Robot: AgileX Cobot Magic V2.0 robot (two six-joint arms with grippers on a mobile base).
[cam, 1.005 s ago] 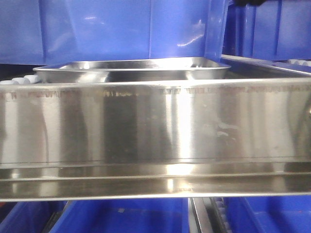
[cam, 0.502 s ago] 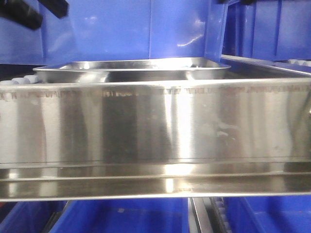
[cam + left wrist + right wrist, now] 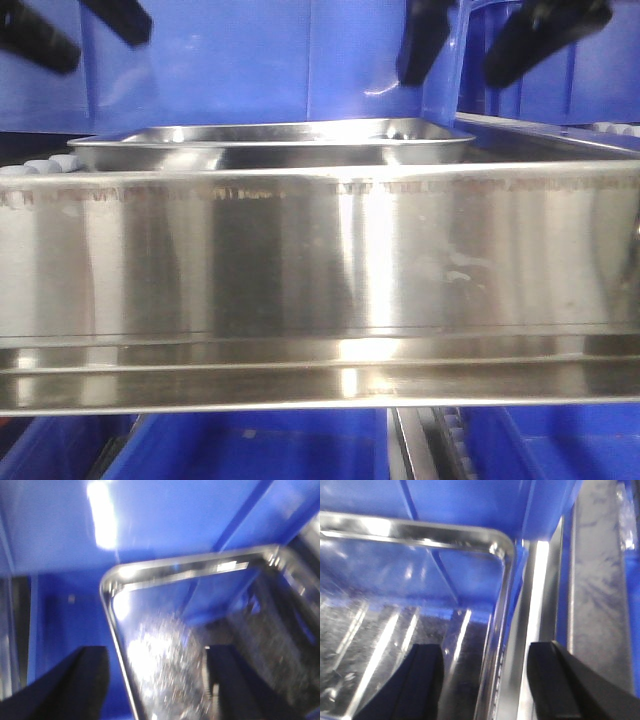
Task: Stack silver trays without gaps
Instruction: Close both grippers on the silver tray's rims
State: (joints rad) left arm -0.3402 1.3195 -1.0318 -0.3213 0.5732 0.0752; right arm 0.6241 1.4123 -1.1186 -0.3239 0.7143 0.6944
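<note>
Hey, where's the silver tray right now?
In the front view, the silver tray sits centre-left behind the steel rail, before the blue bins, with the left pincer and right pincer above its ends.

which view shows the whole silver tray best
Exterior front-facing: the silver tray shows end to end, though edge-on. The left wrist view catches only two blurred corners, the right wrist view only another.

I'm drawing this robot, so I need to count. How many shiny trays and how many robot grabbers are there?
silver tray: 1
grippers: 2, the left gripper and the right gripper, both open
Total: 3
</note>
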